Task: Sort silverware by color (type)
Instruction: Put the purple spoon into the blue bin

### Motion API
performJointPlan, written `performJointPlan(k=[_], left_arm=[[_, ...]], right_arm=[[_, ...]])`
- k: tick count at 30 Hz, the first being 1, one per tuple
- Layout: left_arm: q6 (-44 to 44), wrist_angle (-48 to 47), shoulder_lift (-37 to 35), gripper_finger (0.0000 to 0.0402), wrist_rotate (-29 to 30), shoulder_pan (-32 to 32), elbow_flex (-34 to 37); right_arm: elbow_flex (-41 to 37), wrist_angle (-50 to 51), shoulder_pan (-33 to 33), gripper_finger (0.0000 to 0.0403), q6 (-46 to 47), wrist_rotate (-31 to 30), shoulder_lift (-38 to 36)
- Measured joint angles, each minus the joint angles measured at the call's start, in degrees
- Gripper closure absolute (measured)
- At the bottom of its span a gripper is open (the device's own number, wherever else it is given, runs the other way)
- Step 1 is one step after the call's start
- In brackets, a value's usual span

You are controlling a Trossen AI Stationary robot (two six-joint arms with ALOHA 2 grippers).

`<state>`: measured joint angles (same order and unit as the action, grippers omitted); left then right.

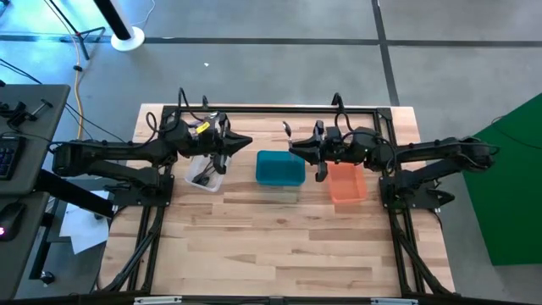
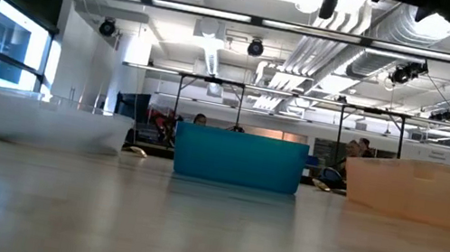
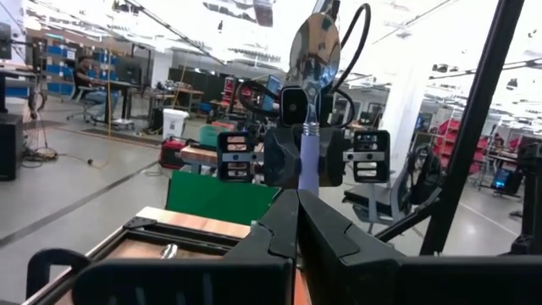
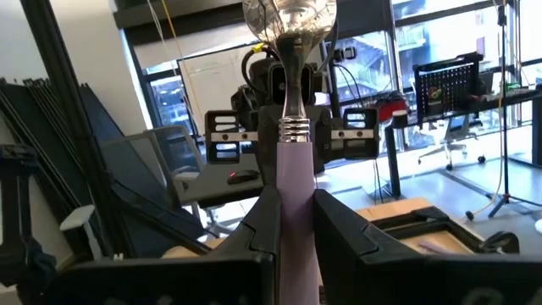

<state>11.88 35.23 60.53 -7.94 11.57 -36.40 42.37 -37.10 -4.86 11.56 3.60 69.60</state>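
Right gripper (image 4: 295, 222) clenched on spoon (image 4: 290, 102), raised over the wooden table (image 1: 279, 246) between teal bin (image 1: 279, 169) and orange bin (image 1: 348, 184); open workshop behind. Spoon: shiny silver bowl, lilac handle. Left gripper (image 1: 247, 142) closed, empty.

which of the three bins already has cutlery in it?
The clear bin on the left, under the left arm: dark utensils show inside. The teal bin and orange bin look empty from above.

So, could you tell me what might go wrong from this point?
The right gripper holds a lilac-handled spoon upright by its handle only; it could tilt or slip. The shut left gripper faces it closely above the teal bin, so the two could collide, or the spoon could drop there.
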Motion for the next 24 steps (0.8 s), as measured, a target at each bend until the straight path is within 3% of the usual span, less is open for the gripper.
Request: performJointPlan(k=[10, 14, 24], left_arm=[[-0.1, -1.1, 0.0, 0.0401, 0.1, 0.0, 0.0], [-0.1, -2.0, 0.5, 0.0395, 3.6, 0.0, -0.1], [0.0, -3.2, 3.0, 0.0296, 3.8, 0.0, -2.9]], right_arm=[[0.0, -1.6, 0.0, 0.0370, 0.4, 0.0, 0.5], [0.0, -1.6, 0.0, 0.0370, 0.4, -0.6, 0.5], [0.0, -1.6, 0.0, 0.0370, 0.4, -0.8, 0.5]])
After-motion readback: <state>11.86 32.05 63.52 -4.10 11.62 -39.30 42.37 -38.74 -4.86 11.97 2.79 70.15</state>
